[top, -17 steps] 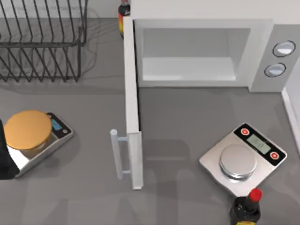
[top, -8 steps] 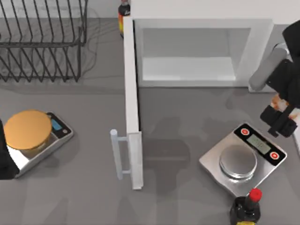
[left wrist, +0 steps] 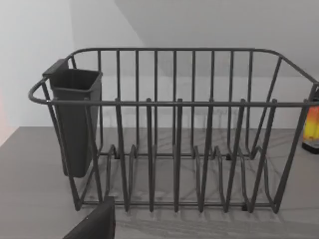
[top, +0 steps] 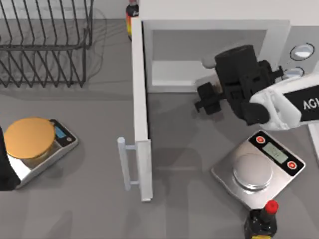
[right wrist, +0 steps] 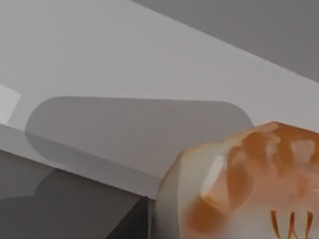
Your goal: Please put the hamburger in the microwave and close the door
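On the smooth grey desk [top: 189, 129], a wire rack [top: 45, 42] stood at the far left corner. The boxy white microwave [top: 279, 55] sat at the far edge, its door [top: 139, 109] open. The right gripper [top: 208, 97], before the cavity, gripped the rounded tan hamburger [right wrist: 244, 184].

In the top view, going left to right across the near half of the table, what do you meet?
Scale carrying the orange disc → open microwave door's bar handle → door → silver scale, with the red-capped bottle just in front of it.
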`<state>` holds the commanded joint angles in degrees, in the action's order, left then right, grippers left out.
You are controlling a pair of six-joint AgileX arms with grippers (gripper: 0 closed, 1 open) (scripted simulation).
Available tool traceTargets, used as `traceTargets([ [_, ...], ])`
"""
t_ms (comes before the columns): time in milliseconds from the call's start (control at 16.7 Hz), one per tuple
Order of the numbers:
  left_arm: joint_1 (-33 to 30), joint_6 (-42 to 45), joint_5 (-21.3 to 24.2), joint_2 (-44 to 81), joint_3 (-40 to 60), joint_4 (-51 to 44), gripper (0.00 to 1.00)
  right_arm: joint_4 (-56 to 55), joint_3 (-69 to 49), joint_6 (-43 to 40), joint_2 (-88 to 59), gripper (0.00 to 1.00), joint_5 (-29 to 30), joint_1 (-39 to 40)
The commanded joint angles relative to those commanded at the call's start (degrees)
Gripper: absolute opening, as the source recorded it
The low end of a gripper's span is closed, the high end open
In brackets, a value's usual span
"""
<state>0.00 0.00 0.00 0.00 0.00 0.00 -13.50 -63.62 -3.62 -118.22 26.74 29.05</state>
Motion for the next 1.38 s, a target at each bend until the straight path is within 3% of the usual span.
traceTargets([
  [240,0.0,0.0,0.0,0.0,0.0,0.0,1.0,-16.18,-1.0,12.77,-6.64,0.0,5.74,4.96],
  [480,0.0,0.0,0.0,0.0,0.0,0.0,1.0,-22.87,-1.83,18.93,-8.84,0.0,8.63,7.21],
  [960,0.0,0.0,0.0,0.0,0.0,0.0,1.0,-22.15,-3.74,18.87,-10.06,0.0,8.04,6.66],
  [1380,0.0,0.0,0.0,0.0,0.0,0.0,1.0,-15.29,-24.52,16.79,-21.82,0.0,4.51,2.43],
])
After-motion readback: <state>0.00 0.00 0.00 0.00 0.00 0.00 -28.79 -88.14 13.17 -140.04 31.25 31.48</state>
